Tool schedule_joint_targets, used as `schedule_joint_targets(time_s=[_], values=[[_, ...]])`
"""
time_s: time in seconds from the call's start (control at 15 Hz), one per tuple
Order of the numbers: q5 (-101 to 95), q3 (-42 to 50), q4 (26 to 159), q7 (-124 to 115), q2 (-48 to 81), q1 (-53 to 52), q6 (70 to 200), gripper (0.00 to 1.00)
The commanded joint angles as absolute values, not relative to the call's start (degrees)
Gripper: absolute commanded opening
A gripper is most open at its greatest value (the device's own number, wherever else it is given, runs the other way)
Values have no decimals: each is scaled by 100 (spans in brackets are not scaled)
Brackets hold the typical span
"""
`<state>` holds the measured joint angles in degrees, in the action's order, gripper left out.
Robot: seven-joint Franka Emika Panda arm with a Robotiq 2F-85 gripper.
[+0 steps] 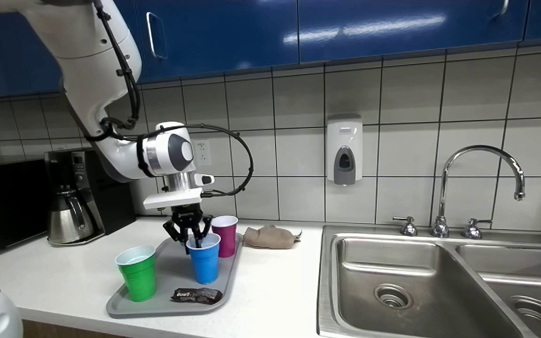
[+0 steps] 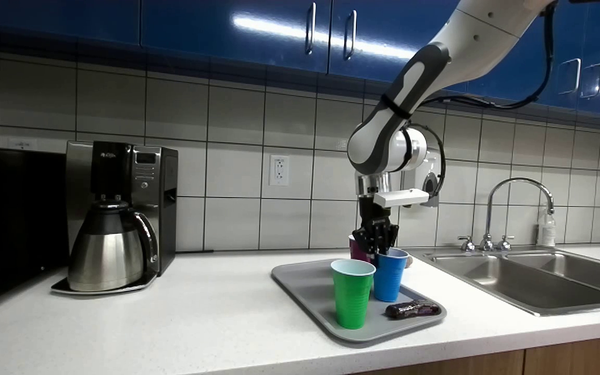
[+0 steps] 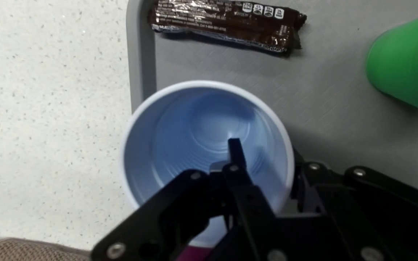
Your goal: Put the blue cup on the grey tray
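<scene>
Blue cup on tray, claw astride rim

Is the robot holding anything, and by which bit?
Nothing, it seems. The fingers stand open, one inside the blue cup, one outside, not pinching its side.

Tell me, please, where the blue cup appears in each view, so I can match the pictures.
In an exterior view: blue cup, below-left of centre.
In an exterior view: blue cup, below-right of centre.
Wrist view: blue cup, near centre, partly covered by the fingers.
Shared landmark: dark wrapped bar on the grey tray.
</scene>
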<state>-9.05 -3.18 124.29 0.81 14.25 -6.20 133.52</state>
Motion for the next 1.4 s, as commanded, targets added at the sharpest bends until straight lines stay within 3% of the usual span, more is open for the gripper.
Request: schedule_joint_targets(time_s=[0.0, 0.33, 1.33], values=[[-1034, -311, 12479, 48, 1390, -614, 13447, 61], [-901, -338, 12513, 98, 1323, -587, 13385, 98], [-310, -382, 12613, 185, 814, -521, 13030, 100]])
